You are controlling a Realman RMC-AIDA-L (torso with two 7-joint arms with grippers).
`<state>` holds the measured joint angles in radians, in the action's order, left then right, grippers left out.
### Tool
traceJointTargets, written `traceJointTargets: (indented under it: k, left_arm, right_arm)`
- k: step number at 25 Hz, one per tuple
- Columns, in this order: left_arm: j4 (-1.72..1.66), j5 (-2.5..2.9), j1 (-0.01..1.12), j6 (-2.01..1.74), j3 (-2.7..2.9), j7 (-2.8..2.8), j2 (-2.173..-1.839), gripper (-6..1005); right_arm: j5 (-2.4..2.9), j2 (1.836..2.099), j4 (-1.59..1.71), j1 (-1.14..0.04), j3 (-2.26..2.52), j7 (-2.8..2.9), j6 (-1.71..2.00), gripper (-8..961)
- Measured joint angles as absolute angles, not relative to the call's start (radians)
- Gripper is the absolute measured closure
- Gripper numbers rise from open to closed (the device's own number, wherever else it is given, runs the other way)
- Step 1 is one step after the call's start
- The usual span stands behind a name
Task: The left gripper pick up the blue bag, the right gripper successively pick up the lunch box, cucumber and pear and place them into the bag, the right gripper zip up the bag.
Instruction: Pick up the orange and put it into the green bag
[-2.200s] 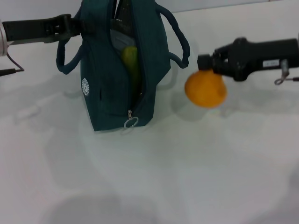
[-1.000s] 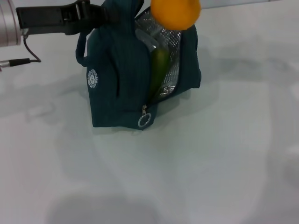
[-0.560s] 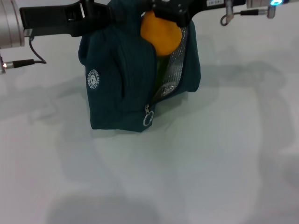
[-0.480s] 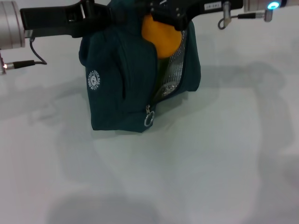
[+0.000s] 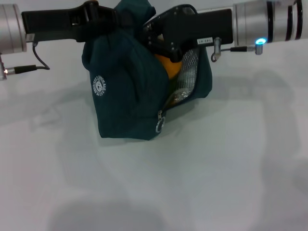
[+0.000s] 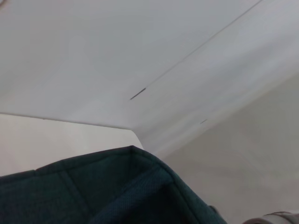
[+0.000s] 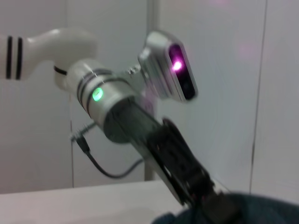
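While my left gripper (image 5: 113, 17) pinches the upper edge of the blue bag (image 5: 125, 91) and keeps it upright on the tabletop (image 5: 216, 168), my right gripper (image 5: 166, 50) reaches in from the right, across the bag's open mouth. It is clamped on an orange fruit (image 5: 169, 65), which stands in for the pear. That fruit sits just inside the gap, against the silver lining (image 5: 188, 72), with the bag's hollow directly beneath. I judge that the release only needs a straight drop. Low on the bag's front hangs the zipper pull (image 5: 159, 126).
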<state>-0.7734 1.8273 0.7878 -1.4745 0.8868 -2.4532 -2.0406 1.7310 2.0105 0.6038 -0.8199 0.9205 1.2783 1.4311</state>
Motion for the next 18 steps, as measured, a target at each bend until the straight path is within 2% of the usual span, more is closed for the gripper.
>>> traceJointTargets:
  k: [7,18]
  left_arm:
    - [-0.772,1.824,0.784,-1.483,0.883,-2.453,-2.04,953]
    - [-0.771,1.812,0.776,-1.495,0.88,-2.453,-2.036,953]
  right_arm:
    - [1.733,2.014,0.51,-0.817,0.939,1.238,1.362,831]
    - [1.732,2.01,0.564,-0.806,0.944,1.376,1.361,817]
